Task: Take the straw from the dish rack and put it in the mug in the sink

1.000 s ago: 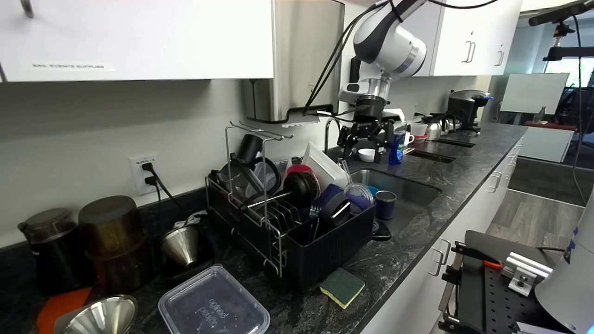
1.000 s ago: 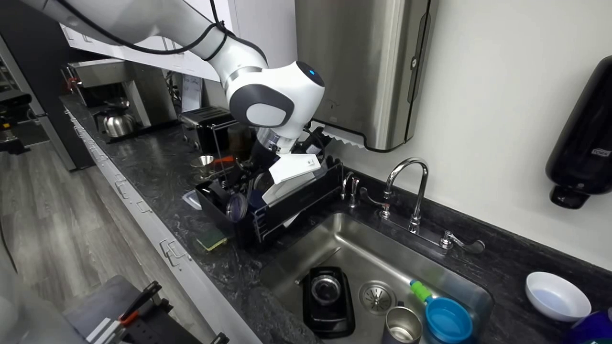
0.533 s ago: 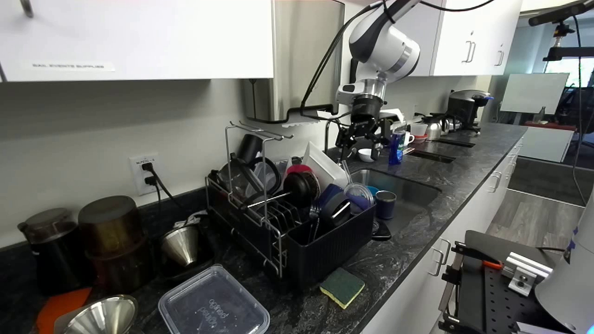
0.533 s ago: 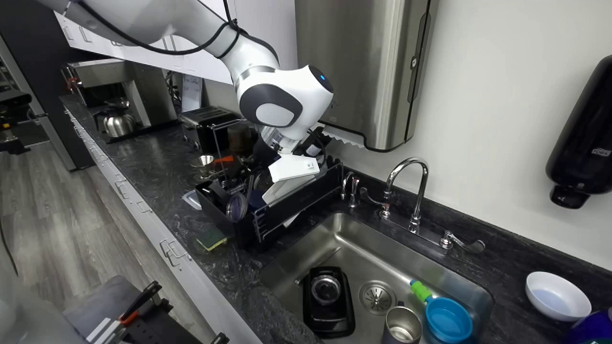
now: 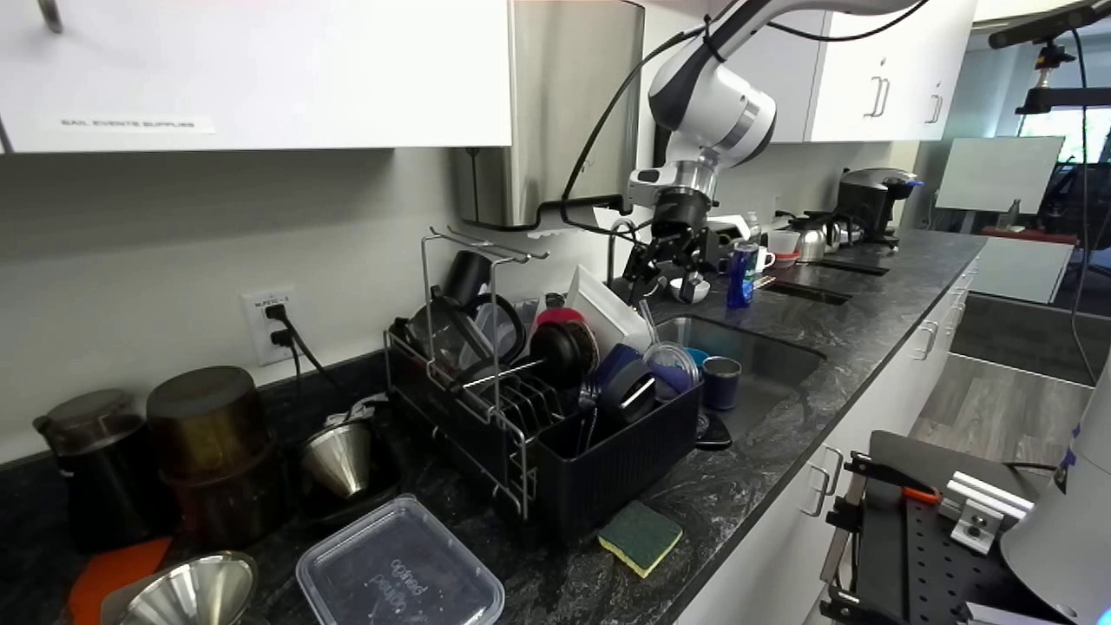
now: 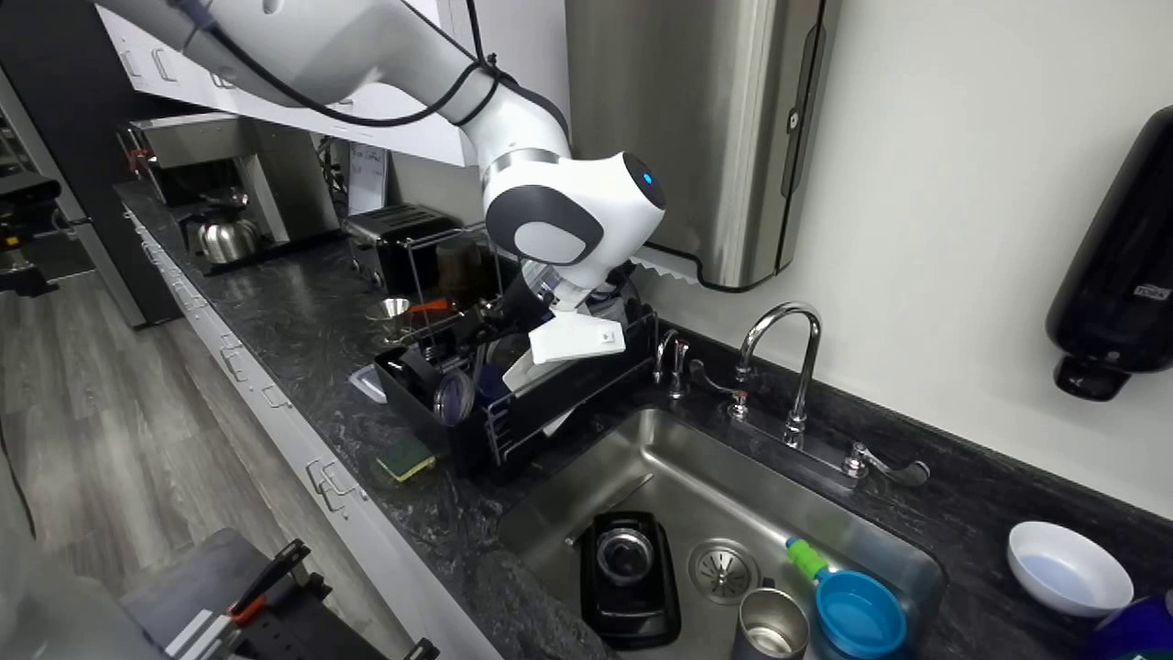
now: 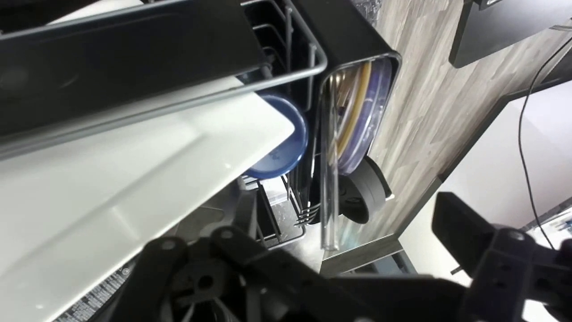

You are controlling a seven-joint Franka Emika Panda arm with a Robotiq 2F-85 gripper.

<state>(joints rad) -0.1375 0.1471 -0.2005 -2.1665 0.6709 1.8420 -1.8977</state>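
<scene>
1. In an exterior view, I am taking my pincer (image 5: 664, 291) as the hub of the clock: between seven and eight, a clear lidded container (image 5: 399, 564) is lying on the countertop (image 5: 738, 473).
2. In line between that container and my pincer, the dish rack (image 5: 625, 469) is standing, crowded with dishes.
3. Between eight and nine o'clock, a white dish (image 5: 608, 308) is leaning in the rack.
4. At six o'clock, a green-and-yellow sponge (image 5: 640, 534) is lying just beside the rack.
5. At seven o'clock, close below me, the straw (image 5: 648, 321) is standing slightly tilted in the rack's side compartment, with round purple-tinted pieces (image 7: 364, 120) sharing that compartment. Whether its top is reaching up into my grip's gap, I cannot tell.
6. At the hub, my pincer is hovering released: its jaws are standing wide apart, one to either side of the straw in the wrist view.
7. At five o'clock, the mug (image 5: 720, 382) is standing upright in the sink (image 5: 777, 391); in both exterior views a light-blue pan (image 6: 860, 614) is sitting just beside it.
8. At three o'clock, a blue bottle (image 5: 742, 276) is standing on the countertop beyond the sink.
9. Around four o'clock, the sink is stretching past the mug.
</scene>
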